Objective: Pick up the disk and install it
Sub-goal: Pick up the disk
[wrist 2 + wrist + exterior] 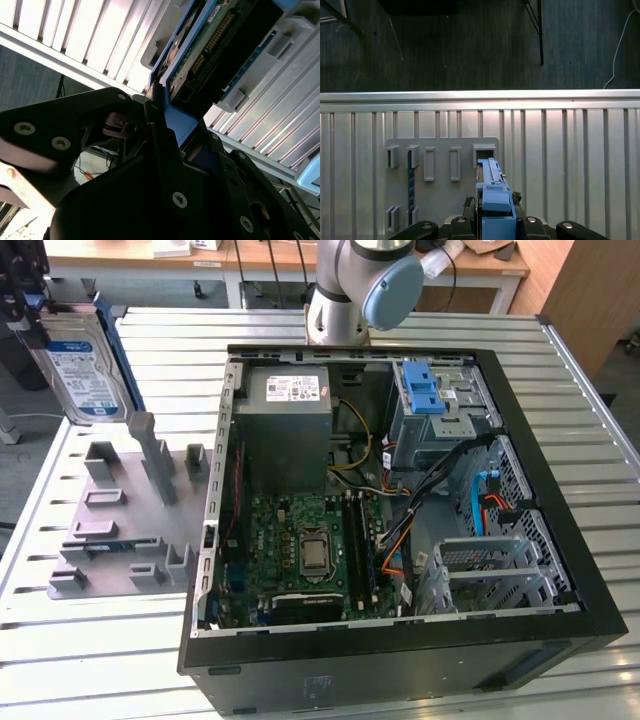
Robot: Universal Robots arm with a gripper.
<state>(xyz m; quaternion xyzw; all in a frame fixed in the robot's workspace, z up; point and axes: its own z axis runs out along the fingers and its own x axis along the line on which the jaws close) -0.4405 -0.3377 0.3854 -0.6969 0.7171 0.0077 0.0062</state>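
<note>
- Gripper (176, 126): closed on the blue carrier frame of the disk (86, 368), clamped at one edge in both wrist views.
- Disk: held on edge in the air above the grey fixture plate (120, 520), off the exterior view's left of the open computer case (400, 672).
- Risk, my judgement: an edge grip on plastic may let it swing or slip, and loose cables (440, 468) beside the drive cage (455, 425) could snag it.
</note>
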